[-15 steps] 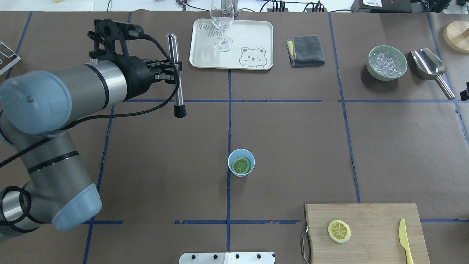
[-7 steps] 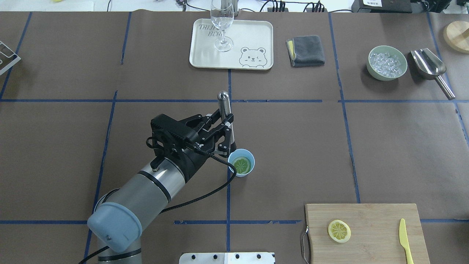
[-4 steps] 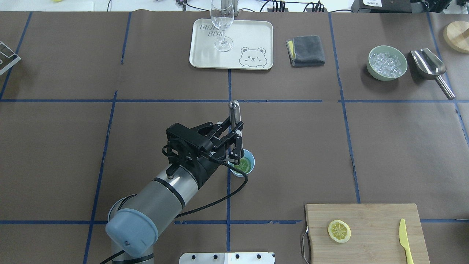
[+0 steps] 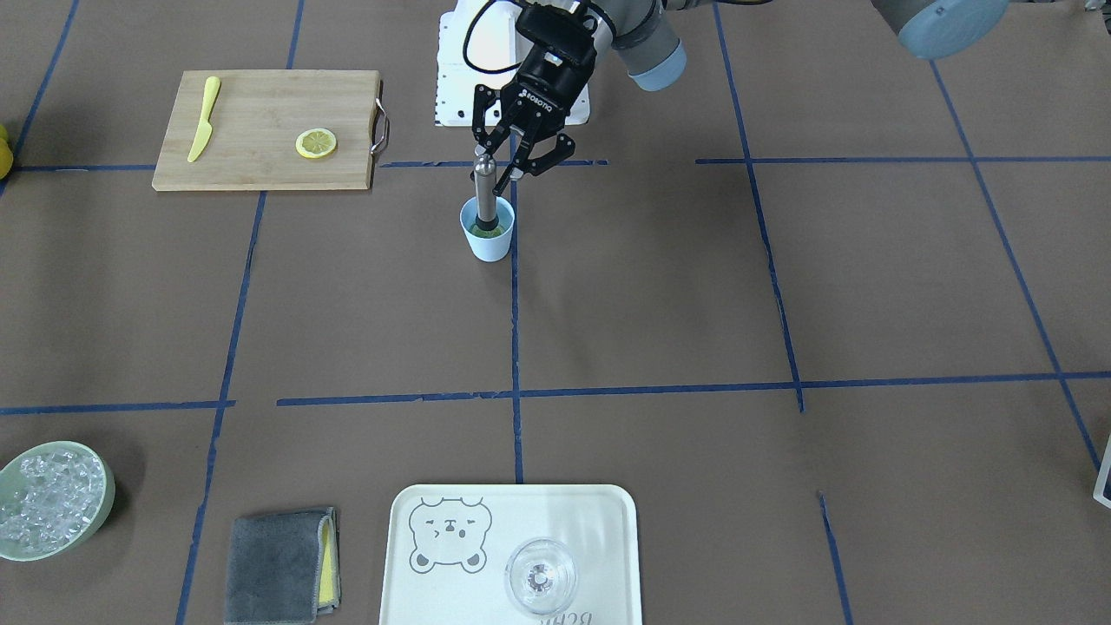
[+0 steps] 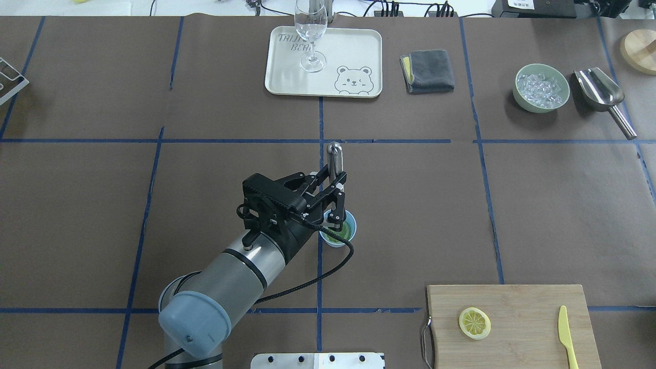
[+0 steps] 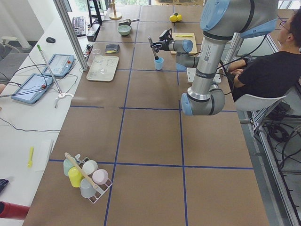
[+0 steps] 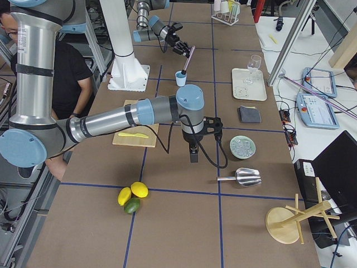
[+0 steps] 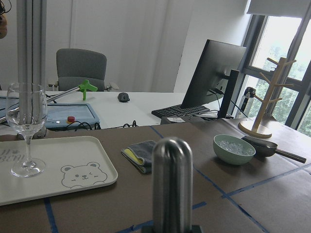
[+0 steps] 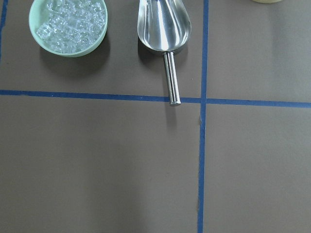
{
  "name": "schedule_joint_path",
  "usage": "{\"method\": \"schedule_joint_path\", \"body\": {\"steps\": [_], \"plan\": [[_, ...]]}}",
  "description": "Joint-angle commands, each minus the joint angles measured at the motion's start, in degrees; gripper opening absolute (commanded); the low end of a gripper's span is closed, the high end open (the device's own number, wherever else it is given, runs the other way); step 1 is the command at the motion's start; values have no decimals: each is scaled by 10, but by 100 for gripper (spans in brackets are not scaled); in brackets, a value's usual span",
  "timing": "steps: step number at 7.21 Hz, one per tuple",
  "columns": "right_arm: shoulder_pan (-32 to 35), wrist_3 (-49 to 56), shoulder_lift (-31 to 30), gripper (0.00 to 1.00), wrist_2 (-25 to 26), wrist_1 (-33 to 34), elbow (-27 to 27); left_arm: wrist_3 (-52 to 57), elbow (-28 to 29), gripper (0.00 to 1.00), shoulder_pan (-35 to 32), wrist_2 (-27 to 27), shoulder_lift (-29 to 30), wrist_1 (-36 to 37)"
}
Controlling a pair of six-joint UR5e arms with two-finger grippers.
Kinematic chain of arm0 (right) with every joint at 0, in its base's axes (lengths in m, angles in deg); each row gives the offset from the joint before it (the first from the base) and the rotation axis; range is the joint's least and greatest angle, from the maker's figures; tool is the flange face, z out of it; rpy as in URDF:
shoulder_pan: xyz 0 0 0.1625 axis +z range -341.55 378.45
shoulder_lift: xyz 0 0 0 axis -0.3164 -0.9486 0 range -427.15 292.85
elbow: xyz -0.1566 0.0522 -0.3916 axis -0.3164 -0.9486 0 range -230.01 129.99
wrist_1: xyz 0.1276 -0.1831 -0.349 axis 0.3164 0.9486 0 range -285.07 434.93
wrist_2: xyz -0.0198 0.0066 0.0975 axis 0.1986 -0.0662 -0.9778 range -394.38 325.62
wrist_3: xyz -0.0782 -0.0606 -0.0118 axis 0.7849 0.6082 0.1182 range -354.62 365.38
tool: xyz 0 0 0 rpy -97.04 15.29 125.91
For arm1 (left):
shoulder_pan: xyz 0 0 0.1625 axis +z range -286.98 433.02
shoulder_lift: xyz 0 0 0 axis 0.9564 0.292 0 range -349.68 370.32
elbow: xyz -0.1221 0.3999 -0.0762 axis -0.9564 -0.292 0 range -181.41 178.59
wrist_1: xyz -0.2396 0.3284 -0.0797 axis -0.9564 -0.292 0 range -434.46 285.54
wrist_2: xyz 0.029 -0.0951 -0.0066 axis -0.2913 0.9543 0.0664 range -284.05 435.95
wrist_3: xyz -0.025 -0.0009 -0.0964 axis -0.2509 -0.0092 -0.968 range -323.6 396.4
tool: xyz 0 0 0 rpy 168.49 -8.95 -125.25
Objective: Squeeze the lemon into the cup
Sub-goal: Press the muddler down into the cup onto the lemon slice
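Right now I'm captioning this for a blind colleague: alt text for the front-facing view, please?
The left gripper holds a steel muddler nearly upright, its lower end inside a light-blue cup. A cutting board with a lemon slice and yellow knife lies upper left; a tray with a wine glass sits at the bottom.

Left gripper (image 5: 336,200), on a forward-reaching arm, angles down, clamped on a metal muddler (image 5: 334,156).

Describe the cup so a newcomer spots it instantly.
On the brown-papered table with blue tape lines, find the left gripper near the middle, gripping a steel muddler. The muddler's lower end stands in the cup: a small light-blue handleless tumbler, unlike the pale green ice bowl and the clear wine glass.
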Motion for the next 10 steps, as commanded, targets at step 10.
{"method": "schedule_joint_path", "body": {"steps": [10], "plan": [[14,1,-2,100,-4,3,3,29,10,0,11,2,5,-11]]}}
